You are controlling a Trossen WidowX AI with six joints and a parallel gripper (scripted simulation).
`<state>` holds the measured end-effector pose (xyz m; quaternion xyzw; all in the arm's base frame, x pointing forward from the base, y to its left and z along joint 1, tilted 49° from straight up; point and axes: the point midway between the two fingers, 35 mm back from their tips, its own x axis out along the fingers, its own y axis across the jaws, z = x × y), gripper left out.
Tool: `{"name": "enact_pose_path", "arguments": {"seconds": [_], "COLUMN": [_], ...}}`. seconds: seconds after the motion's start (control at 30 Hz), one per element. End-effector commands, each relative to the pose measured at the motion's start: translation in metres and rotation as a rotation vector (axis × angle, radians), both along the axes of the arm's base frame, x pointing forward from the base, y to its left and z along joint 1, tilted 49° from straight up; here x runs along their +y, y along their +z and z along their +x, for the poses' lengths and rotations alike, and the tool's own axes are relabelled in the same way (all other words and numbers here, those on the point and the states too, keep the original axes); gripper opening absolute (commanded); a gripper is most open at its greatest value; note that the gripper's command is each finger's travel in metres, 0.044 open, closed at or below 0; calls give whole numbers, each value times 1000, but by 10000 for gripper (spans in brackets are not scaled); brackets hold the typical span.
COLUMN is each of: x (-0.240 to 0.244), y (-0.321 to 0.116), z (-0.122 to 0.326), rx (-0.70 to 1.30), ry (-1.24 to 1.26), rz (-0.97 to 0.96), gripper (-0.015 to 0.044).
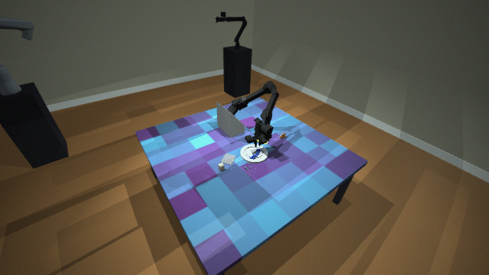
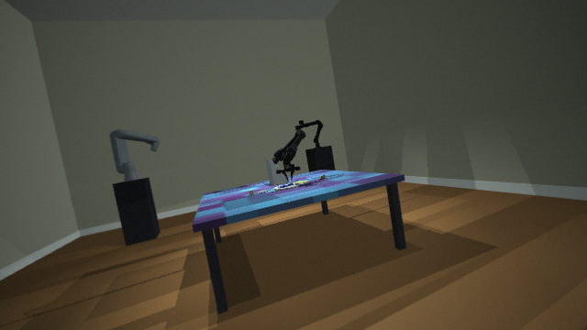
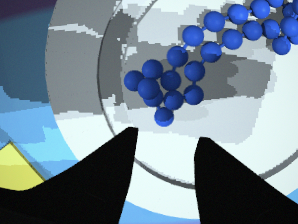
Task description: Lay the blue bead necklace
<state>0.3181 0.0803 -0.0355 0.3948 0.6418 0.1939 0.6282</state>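
Observation:
The blue bead necklace [image 1: 255,154] [image 2: 285,185] [image 3: 194,71] lies bunched on the round white bead board [image 1: 243,154] [image 3: 72,97]. In the wrist view it runs as a doubled strand from a small heap left of centre to the upper right, across the middle area inside the dark circular groove line. My gripper [image 1: 257,146] [image 2: 290,181] [image 3: 166,141] is over the board with its fingers partly open and nothing between them. In the wrist view the fingertips show just below the heap's lowest bead. Their exact height above the board is hard to tell.
A grey upright panel [image 1: 229,120] stands behind the board. A pale flat square [image 1: 229,159], a small cream block [image 1: 221,166] and small grey bits [image 1: 248,167] lie in front of it. A yellow piece [image 3: 17,170] lies beside the board, and a small orange object [image 1: 283,135] is farther off.

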Motion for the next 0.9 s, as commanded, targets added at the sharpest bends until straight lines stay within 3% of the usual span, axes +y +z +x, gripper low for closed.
{"name": "enact_pose_path", "arguments": {"seconds": [0.0,0.83,0.87], "x": [-1,24,22], "y": [0,-20,-18], "z": [1,1,2], "rx": [-4,7,-1], "ry": [-2,0,2], "rz": [0,7,5], "gripper": [120,120,94]}}
